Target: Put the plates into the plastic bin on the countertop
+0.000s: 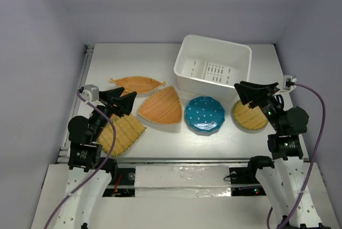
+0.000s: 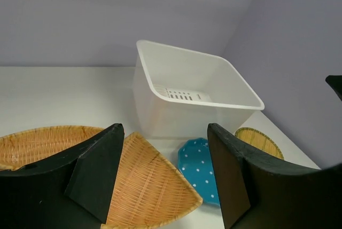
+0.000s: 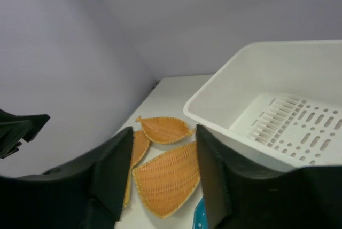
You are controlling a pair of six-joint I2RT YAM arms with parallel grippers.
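Wicker plates (image 1: 160,106) and a dotted teal plate (image 1: 204,114) lay in a row on the white countertop (image 1: 107,63), just before the slotted plastic bin (image 1: 216,53); the left gripper (image 2: 163,133) and right gripper (image 3: 163,138) hovered above them, jaws wide, gripping nothing

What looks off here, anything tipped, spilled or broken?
Nothing stands out. The plastic bin stands upright and empty, slightly skewed to the countertop edges. The teal plate and five wicker plates lie flat outside it, no visible damage; the leftmost wicker plate sits partly under the left arm.
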